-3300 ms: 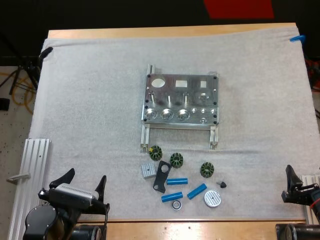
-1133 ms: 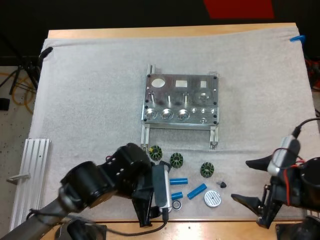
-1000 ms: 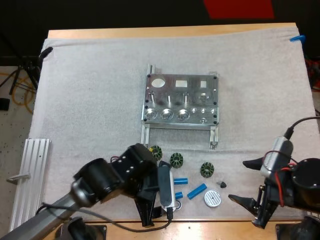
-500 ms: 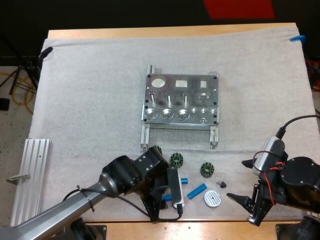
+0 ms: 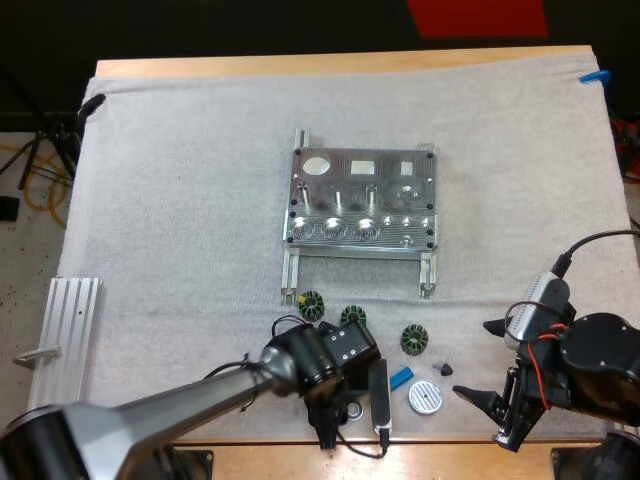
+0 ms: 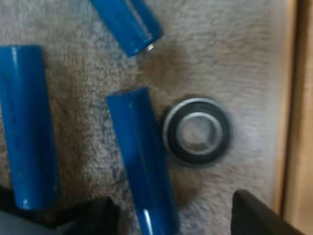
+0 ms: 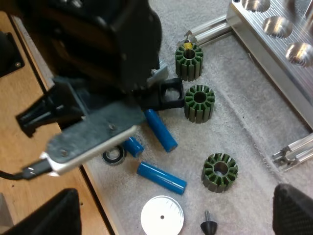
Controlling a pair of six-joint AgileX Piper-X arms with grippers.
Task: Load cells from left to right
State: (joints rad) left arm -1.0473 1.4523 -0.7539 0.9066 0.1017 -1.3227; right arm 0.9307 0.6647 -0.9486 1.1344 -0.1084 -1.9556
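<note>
- Left wrist view — the left jaws are spread either side of the middle blue cell (image 6: 142,166), not yet closed on it; a second cell (image 6: 27,122) lies alongside, a third cell (image 6: 128,22) is near, and a bearing (image 6: 196,130) sits just beside.
- Beyond them the fixture (image 5: 362,200) shows empty sockets — by my judgement nothing is loaded and every cell is still to go.
- Near the right edge, the right jaws are spread and hold nothing.
- A white mat (image 5: 180,200) covers the wooden bench (image 5: 300,65), with dark space beyond.

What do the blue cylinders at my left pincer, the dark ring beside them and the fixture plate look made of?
Blue cylinders: smooth, slightly glossy skin, probably a plastic wrap. Dark round ring: black band around a grey metallic inner race, likely a steel bearing. Silver fixture plate: bare machined metal with bright bored holes, probably aluminium.
</note>
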